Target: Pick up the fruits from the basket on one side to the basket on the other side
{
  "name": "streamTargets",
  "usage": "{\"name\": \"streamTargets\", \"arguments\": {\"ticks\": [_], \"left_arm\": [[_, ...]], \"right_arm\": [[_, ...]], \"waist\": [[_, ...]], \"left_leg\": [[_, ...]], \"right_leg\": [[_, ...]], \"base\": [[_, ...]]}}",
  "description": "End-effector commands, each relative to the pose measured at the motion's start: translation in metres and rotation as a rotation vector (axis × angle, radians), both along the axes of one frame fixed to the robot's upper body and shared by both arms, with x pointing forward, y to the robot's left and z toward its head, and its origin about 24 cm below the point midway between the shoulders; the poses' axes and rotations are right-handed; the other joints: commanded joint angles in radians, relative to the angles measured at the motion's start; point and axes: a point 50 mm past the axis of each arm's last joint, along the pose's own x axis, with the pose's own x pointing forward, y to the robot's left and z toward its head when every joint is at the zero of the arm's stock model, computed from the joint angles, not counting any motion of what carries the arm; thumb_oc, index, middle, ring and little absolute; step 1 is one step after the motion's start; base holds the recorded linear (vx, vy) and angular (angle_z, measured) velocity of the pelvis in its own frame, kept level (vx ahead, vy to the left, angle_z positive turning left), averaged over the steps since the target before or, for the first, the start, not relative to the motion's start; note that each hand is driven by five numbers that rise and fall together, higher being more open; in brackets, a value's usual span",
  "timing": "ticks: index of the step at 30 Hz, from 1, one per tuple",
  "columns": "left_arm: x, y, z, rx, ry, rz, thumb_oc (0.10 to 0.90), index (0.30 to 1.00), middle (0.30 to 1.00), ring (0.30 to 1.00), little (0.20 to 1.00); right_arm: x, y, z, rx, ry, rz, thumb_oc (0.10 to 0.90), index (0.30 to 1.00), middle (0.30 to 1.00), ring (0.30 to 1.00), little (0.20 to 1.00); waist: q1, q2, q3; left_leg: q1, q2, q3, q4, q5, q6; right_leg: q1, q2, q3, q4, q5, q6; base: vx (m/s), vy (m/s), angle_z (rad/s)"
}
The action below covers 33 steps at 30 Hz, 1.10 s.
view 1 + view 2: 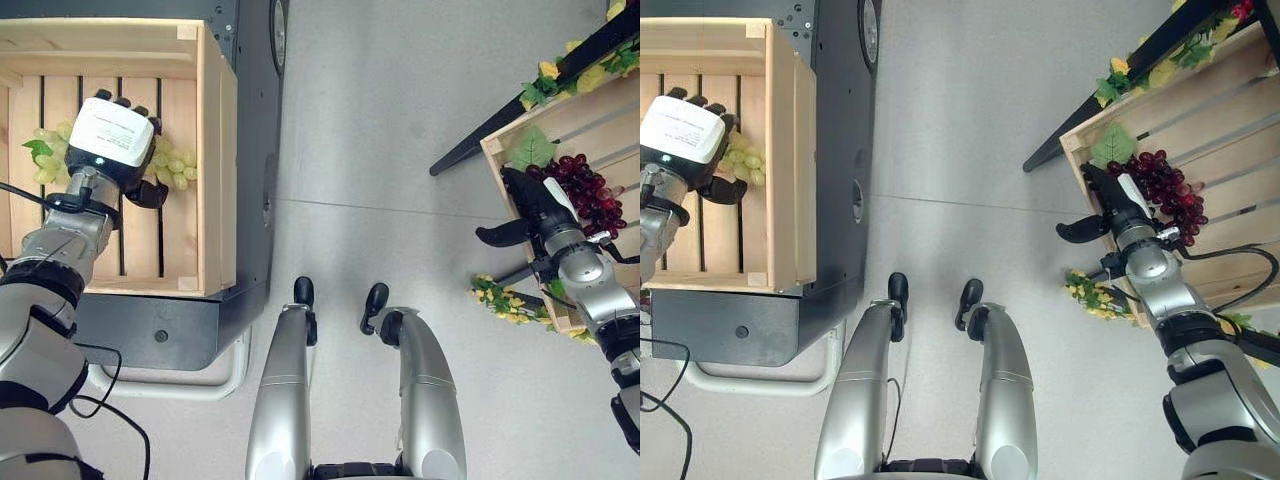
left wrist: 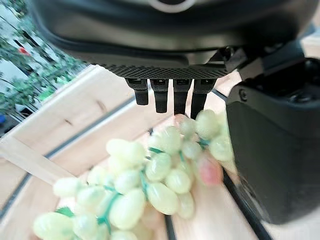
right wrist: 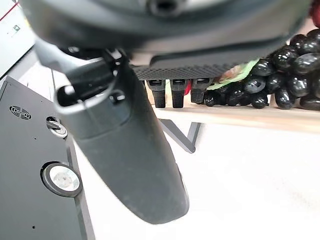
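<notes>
Green grapes (image 2: 150, 185) hang close beneath the left hand (image 1: 112, 135), whose fingers are straight and apart from the bunch — nothing is gripped. That bunch lies on the slats of the left wooden crate (image 1: 210, 160). Across the floor, the right hand (image 1: 545, 215) reaches over the rim of the right wooden crate (image 1: 500, 155) with straight, relaxed fingers beside dark red grapes (image 1: 590, 195). A good pickup likely means lowering the left palm onto the cluster's middle and closing round stem and fruit — not loose end grapes. No readable writing shows.
</notes>
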Motion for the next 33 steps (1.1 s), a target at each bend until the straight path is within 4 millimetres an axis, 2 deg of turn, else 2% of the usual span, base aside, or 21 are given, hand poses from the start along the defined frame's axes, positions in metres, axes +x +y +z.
{"name": "streamTargets", "arguments": {"ticks": [1, 4, 5, 6, 7, 14, 25, 33], "left_arm": [[-0.012, 0.02, 0.05, 0.058, -0.186, 0.11, 0.8, 0.9, 0.9, 0.9, 0.9], [-0.01, 0.02, 0.052, 0.043, -0.168, 0.132, 0.8, 0.9, 0.9, 0.9, 0.9], [-0.011, 0.021, 0.052, 0.039, -0.164, 0.138, 0.78, 0.869, 0.869, 0.869, 0.869], [-0.011, 0.022, 0.051, 0.025, -0.157, 0.15, 0.737, 0.806, 0.806, 0.806, 0.806], [-0.01, 0.023, 0.05, 0.016, -0.142, 0.163, 0.4, 0.3, 0.3, 0.3, 0.3], [-0.013, 0.032, 0.047, -0.034, -0.105, 0.242, 0.4, 0.3, 0.3, 0.3, 0.3], [-0.01, 0.024, 0.045, 0.016, -0.086, 0.143, 0.4, 0.3, 0.3, 0.3, 0.3], [-0.02, 0.033, 0.045, -0.298, -0.248, 0.092, 0.4, 0.3, 0.3, 0.3, 0.3]], "right_arm": [[0.002, 0.005, 0.029, -0.004, -0.096, 0.099, 0.8, 0.9, 0.9, 0.9, 0.9], [0.003, 0.006, 0.032, 0.01, -0.113, 0.107, 0.8, 0.9, 0.9, 0.9, 0.9], [0.003, 0.006, 0.033, 0.014, -0.115, 0.109, 0.8, 0.9, 0.9, 0.9, 0.9], [0.003, 0.007, 0.033, 0.019, -0.119, 0.113, 0.8, 0.9, 0.9, 0.9, 0.9], [0.003, 0.008, 0.033, 0.023, -0.124, 0.118, 0.8, 0.9, 0.9, 0.9, 0.9], [0.004, 0.012, 0.037, 0.037, -0.156, 0.15, 0.8, 0.9, 0.9, 0.9, 0.9], [0.003, 0.018, 0.043, 0.049, -0.179, 0.187, 0.8, 0.9, 0.9, 0.9, 0.9], [-0.002, 0.027, 0.038, 0.07, -0.2, 0.229, 0.8, 0.9, 0.9, 0.9, 0.9]], "waist": [[0.011, 0.01, -0.014], [0.011, 0.004, -0.014], [0.011, 0.003, -0.014], [0.01, 0.001, -0.014], [0.009, -0.001, -0.014], [0.008, -0.004, -0.014], [0.006, 0.007, -0.014], [0.008, 0.015, -0.014]], "left_leg": [[0.08, -0.025, 0.084, -0.102, -0.01, 0.048], [0.066, -0.023, 0.079, -0.094, -0.013, 0.049], [0.063, -0.022, 0.078, -0.093, -0.013, 0.05], [0.06, -0.022, 0.077, -0.091, -0.014, 0.05], [0.058, -0.022, 0.075, -0.09, -0.014, 0.051], [0.054, -0.02, 0.072, -0.084, -0.018, 0.05], [0.108, -0.021, 0.083, -0.107, -0.019, 0.048], [0.218, -0.032, 0.084, -0.135, -0.027, 0.052]], "right_leg": [[0.058, 0.025, 0.006, -0.052, 0.065, 0.031], [0.045, 0.026, 0.004, -0.042, 0.063, 0.03], [0.043, 0.027, 0.004, -0.041, 0.063, 0.03], [0.041, 0.028, 0.003, -0.039, 0.062, 0.03], [0.039, 0.029, 0.003, -0.038, 0.061, 0.029], [0.038, 0.032, 0.001, -0.036, 0.057, 0.028], [0.082, 0.027, 0.005, -0.055, 0.056, 0.032], [0.175, 0.026, 0.025, -0.069, 0.046, 0.038]], "base": [[0.0, 0.0, 0.0], [0.0, 0.0, 0.0], [0.0, 0.0, 0.0], [0.0, 0.0, 0.0], [0.0, 0.0, 0.0], [0.0, 0.0, 0.0], [0.0, 0.0, 0.0], [0.0, -0.002, -0.01]]}}
